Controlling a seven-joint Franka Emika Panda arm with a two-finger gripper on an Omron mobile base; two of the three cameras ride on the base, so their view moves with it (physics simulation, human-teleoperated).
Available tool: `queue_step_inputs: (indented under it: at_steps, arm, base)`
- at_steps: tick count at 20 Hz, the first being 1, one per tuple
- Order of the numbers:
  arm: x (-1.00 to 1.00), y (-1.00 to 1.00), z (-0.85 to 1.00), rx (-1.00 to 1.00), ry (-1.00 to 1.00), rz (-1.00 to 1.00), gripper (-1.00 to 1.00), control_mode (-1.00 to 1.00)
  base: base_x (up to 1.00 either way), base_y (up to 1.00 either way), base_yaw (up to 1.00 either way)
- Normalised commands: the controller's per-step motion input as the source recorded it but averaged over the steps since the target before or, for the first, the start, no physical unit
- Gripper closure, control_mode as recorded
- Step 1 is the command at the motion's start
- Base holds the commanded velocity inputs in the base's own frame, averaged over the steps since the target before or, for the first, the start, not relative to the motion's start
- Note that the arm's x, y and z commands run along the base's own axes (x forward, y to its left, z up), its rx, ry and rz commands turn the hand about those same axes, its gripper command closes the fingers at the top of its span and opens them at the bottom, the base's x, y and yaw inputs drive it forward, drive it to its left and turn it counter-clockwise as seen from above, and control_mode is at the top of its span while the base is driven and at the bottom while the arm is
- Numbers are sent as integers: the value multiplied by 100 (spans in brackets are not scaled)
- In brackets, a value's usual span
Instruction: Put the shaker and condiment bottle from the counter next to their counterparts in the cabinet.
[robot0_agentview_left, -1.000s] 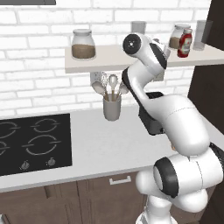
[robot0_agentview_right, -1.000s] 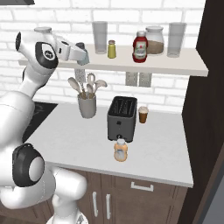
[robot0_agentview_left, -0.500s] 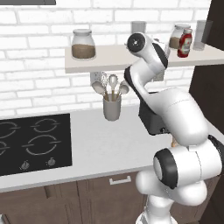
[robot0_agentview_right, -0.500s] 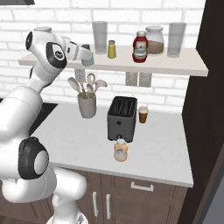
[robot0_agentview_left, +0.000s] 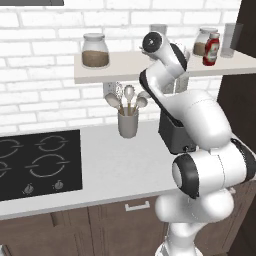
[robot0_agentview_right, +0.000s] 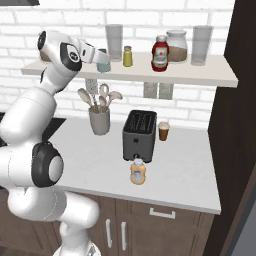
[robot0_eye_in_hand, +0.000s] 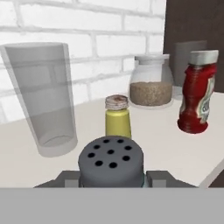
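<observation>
My gripper (robot0_agentview_right: 101, 59) is shut on the shaker (robot0_agentview_right: 104, 63), a pale blue-grey cylinder, at the level of the cream cabinet shelf (robot0_agentview_right: 150, 75). In the hand view its dark holed cap (robot0_eye_in_hand: 111, 162) sits between my fingers (robot0_eye_in_hand: 65, 178). Just beyond it stands the yellow-green shaker (robot0_eye_in_hand: 118, 118), also seen on the shelf (robot0_agentview_right: 128, 56). The red labelled bottle (robot0_agentview_right: 160, 53) stands further right (robot0_eye_in_hand: 197, 98). The orange-tan condiment bottle (robot0_agentview_right: 137, 171) is upright on the counter in front of the toaster. I cannot tell if the held shaker touches the shelf.
On the shelf are a tall glass (robot0_eye_in_hand: 43, 98), a brown-filled jar (robot0_eye_in_hand: 151, 87), another glass (robot0_agentview_right: 201, 45) and a jar at the left end (robot0_agentview_left: 95, 51). On the counter stand a toaster (robot0_agentview_right: 140, 135), a small cup (robot0_agentview_right: 163, 131), a utensil holder (robot0_agentview_right: 100, 120) and the hob (robot0_agentview_left: 35, 162).
My arm has carried the held shaker a little to the right along the shelf, closer to the yellow-green shaker. The grip has stayed the same.
</observation>
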Motion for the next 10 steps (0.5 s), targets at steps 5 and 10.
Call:
queue_step_inputs:
  at_steps: [5,10]
  arm:
    - [32,-4,0,0,1,0,100,-100]
    - [23,0,-11,0,0,0,100,-100]
  base:
    - [0,0,0]
    - [0,0,0]
